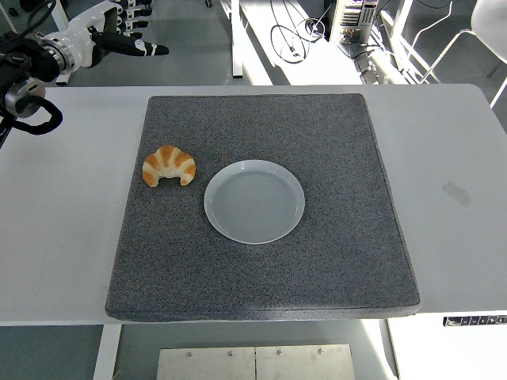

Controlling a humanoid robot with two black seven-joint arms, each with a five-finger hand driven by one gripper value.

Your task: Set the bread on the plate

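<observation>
A croissant (pixel 168 165) lies on the dark grey mat (pixel 261 261), at its left side. A light blue-grey plate (pixel 254 201) sits near the mat's middle, just right of the croissant, and holds nothing. My left hand (pixel 127 36) is raised at the top left, beyond the table's far edge, well away from the croissant. Its fingers are stretched out and hold nothing. My right arm is out of view.
The mat covers the middle of the white table (pixel 444 158). Behind the table's far edge are cables, table legs and a chair on the floor.
</observation>
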